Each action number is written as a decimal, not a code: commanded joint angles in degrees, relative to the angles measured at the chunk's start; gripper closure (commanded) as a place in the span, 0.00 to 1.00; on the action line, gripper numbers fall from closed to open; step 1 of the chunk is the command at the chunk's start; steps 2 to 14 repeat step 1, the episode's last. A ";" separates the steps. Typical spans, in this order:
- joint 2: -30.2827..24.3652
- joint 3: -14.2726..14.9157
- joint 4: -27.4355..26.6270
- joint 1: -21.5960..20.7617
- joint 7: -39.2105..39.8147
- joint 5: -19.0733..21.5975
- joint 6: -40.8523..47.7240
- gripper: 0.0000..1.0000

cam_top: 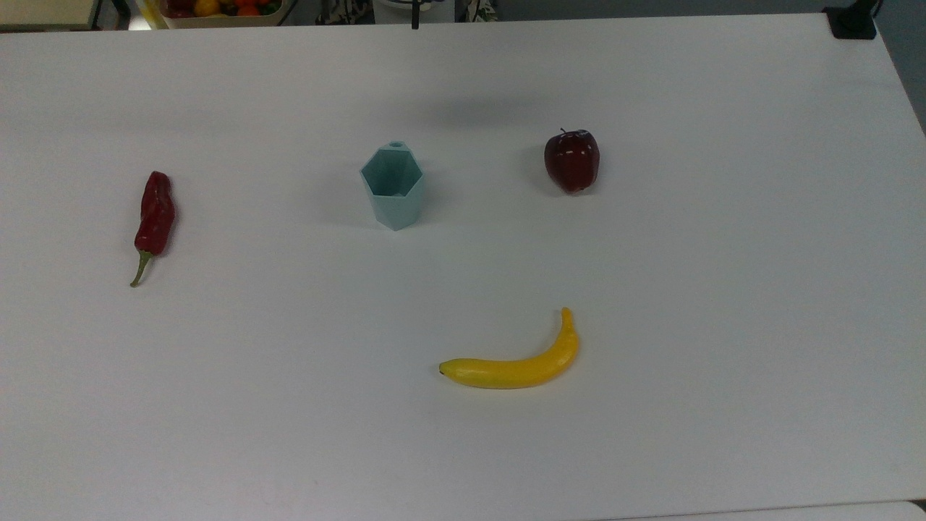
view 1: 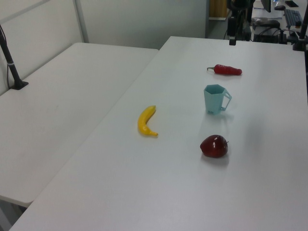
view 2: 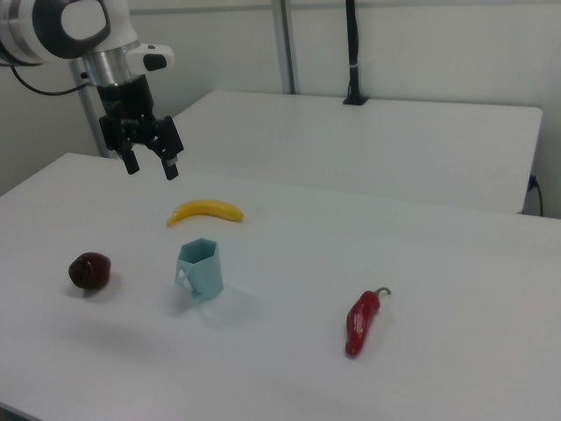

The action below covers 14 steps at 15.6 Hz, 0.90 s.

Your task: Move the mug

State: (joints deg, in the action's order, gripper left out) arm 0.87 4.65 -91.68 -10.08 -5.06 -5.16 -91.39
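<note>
the mug (view 2: pixel 201 268) stands upright on the desk (view 2: pixel 456 289) between the apple (view 2: pixel 89 270) and the chili pepper (view 2: pixel 361 321), low and to the right view's right of the raised gripper (view 2: pixel 150 167), jaws spread wide and empty, while its tab handle is half hidden in the top view.

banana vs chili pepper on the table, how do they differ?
Colour: the banana is yellow, the chili pepper dark red with a green stem. Shape: the banana is a smooth curve, the chili pepper nearly straight and wrinkled. Place: in the top view the banana lies below and right of the mug, the chili pepper far to its left. Both lie flat on the table, untouched.
</note>
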 commanded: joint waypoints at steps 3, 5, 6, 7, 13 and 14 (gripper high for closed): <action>-0.61 0.28 0.28 0.32 -0.12 1.03 1.30 0.00; -0.61 0.28 0.28 0.32 -0.12 1.03 1.30 0.00; -0.61 0.28 0.28 0.32 -0.12 1.03 1.30 0.00; -0.61 0.28 0.28 0.32 -0.12 1.03 1.30 0.00; -0.61 0.28 0.28 0.32 -0.12 1.03 1.30 0.00; -0.61 0.28 0.28 0.32 -0.12 1.03 1.30 0.00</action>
